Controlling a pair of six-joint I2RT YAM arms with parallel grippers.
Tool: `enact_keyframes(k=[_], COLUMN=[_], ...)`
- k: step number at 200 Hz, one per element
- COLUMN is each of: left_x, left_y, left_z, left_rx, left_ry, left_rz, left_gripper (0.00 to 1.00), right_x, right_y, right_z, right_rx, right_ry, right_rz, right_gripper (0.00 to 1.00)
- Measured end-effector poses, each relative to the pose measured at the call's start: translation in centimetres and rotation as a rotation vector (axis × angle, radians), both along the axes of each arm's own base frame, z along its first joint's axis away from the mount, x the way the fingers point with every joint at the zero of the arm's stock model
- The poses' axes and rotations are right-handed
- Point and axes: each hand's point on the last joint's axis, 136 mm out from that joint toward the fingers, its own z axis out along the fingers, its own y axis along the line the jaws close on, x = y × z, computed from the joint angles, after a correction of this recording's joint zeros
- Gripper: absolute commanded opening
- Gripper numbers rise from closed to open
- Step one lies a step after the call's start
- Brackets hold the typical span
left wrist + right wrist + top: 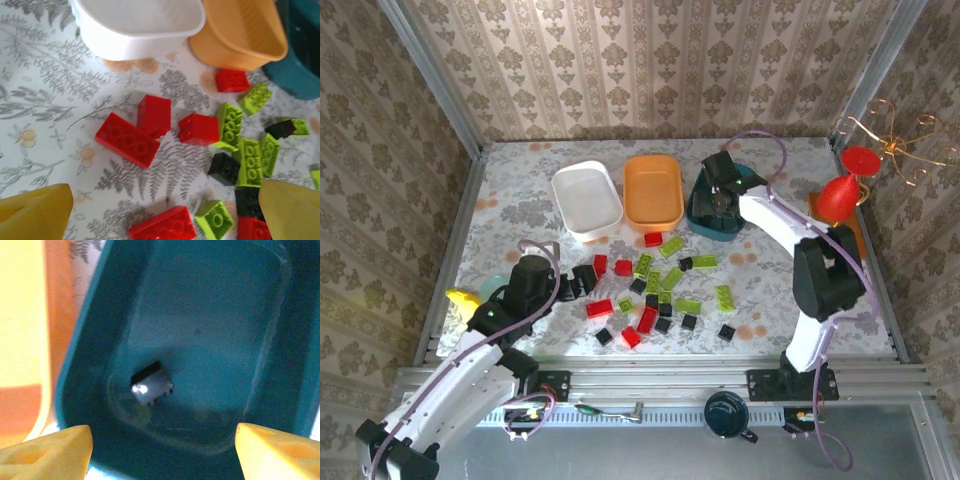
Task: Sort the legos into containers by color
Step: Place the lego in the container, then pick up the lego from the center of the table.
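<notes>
Lying tilted in dark teal tub (210,315), 1 black brick (151,384), glossy glint

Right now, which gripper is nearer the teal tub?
Right. The right gripper hangs directly over the teal tub; the left gripper is away over the loose legos, nearer the white tub.

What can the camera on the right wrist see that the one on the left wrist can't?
Right wrist: the inside of the dark teal tub, with one black brick in it, beneath the open right gripper. Left wrist: the white tub, plus red bricks and lime-green bricks scattered on the table. Shared: that teal tub and the orange tub next to it.
</notes>
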Motion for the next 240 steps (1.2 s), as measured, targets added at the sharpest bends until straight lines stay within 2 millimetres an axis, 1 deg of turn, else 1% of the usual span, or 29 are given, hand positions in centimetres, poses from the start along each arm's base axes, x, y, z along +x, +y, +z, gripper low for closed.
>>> enact_keyframes(k=[18, 34, 53, 79, 91, 102, 112, 135, 145, 165, 195, 221, 240], left_x=[-0.4, -0.7, -1.0, -0.5, -0.1, 0.2, 0.7, 2.6, 3.7, 5.6, 7.3, 8.2, 9.0], left_y=[0.7, 1.3, 1.7, 1.3, 1.0, 0.6, 0.0, -1.4, -2.1, -3.2, -3.9, -4.2, -4.6], left_z=[-0.6, -1.8, -3.4, -5.4, -6.3, -7.0, -7.3, -6.7, -6.2, -6.0, -7.0, -7.9, -8.1], left_rx=[0.022, 0.043, 0.072, 0.122, 0.159, 0.200, 0.232, 0.285, 0.296, 0.325, 0.382, 0.422, 0.440], left_ry=[0.020, 0.041, 0.072, 0.124, 0.151, 0.175, 0.183, 0.172, 0.154, 0.138, 0.151, 0.162, 0.158], left_rz=[0.024, 0.046, 0.056, 0.044, 0.029, 0.009, -0.015, -0.054, -0.062, -0.071, -0.080, -0.089, -0.090], left_gripper=[0.96, 0.96, 0.93, 0.92, 0.92, 0.92, 0.89, 0.78, 0.77, 0.75, 0.70, 0.69, 0.67], right_x=[-2.4, -4.4, -6.7, -8.4, -8.8, -8.9, -8.9, -9.1, -9.2, -9.3, -9.8, -10.0, -10.1], right_y=[1.4, 2.8, 4.2, 4.4, 4.3, 4.2, 4.1, 3.8, 3.7, 3.5, 3.1, 2.9, 2.7], right_z=[1.7, 2.3, 1.5, -0.5, -1.1, -1.2, -1.0, -0.5, -0.3, -0.3, -0.7, -0.6, -0.3], right_rx=[0.017, 0.031, 0.037, 0.020, 0.016, 0.015, 0.015, 0.018, 0.018, 0.020, 0.017, 0.014, 0.011], right_ry=[-0.055, -0.083, -0.079, -0.037, -0.024, -0.023, -0.029, -0.047, -0.053, -0.056, -0.049, -0.053, -0.064], right_rz=[0.037, 0.079, 0.122, 0.137, 0.131, 0.127, 0.123, 0.113, 0.110, 0.102, 0.095, 0.093, 0.088], right_gripper=[0.77, 0.77, 0.78, 0.78, 0.78, 0.78, 0.78, 0.78, 0.78, 0.78, 0.78, 0.78, 0.78])
